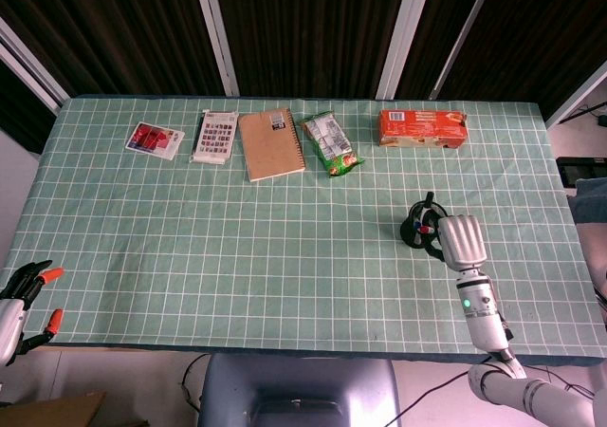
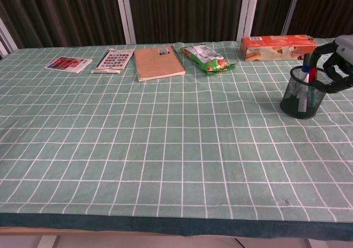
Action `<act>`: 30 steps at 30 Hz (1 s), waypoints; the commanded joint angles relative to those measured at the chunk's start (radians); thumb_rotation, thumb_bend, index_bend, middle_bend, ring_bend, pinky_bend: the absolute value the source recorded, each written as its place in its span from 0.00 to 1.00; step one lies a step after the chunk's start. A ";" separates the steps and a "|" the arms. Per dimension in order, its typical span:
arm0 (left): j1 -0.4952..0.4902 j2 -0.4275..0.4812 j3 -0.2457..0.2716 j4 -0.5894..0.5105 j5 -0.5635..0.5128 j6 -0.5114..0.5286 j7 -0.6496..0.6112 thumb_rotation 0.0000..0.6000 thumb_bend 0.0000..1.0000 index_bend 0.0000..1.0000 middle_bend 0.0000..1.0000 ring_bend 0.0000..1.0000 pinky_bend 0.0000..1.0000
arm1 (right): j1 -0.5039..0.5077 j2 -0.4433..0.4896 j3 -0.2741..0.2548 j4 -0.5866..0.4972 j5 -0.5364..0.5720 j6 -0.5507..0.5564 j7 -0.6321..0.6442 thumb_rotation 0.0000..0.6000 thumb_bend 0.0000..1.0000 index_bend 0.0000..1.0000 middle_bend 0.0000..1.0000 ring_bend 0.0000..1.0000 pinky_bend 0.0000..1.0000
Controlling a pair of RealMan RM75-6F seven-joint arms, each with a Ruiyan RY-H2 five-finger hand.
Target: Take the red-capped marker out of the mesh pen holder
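The black mesh pen holder (image 2: 302, 98) (image 1: 415, 228) stands on the right side of the green checked table. A red-capped marker (image 2: 313, 75) and a blue-capped one stick up out of it. My right hand (image 2: 337, 63) (image 1: 458, 239) hovers just right of the holder's top, its fingers (image 2: 321, 49) curved over the rim beside the red cap. I cannot tell whether they touch the marker. My left hand (image 1: 24, 297) hangs off the table's near left corner with its fingers spread, holding nothing.
Along the far edge lie a small card pack (image 1: 155, 139), a sheet of stickers (image 1: 215, 137), a brown spiral notebook (image 1: 270, 143), a green snack bag (image 1: 331, 143) and an orange box (image 1: 422, 127).
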 commanded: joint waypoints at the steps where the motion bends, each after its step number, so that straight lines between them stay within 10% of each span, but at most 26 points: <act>1: -0.001 0.000 0.000 0.001 0.000 -0.001 0.000 1.00 0.44 0.22 0.10 0.08 0.35 | 0.002 -0.003 -0.002 0.006 0.002 -0.002 0.004 1.00 0.52 0.63 0.95 1.00 1.00; 30: -0.001 0.000 0.000 -0.001 -0.001 -0.004 0.003 1.00 0.44 0.22 0.10 0.08 0.35 | -0.030 0.043 -0.025 -0.085 -0.069 0.119 0.041 1.00 0.80 0.76 0.96 1.00 1.00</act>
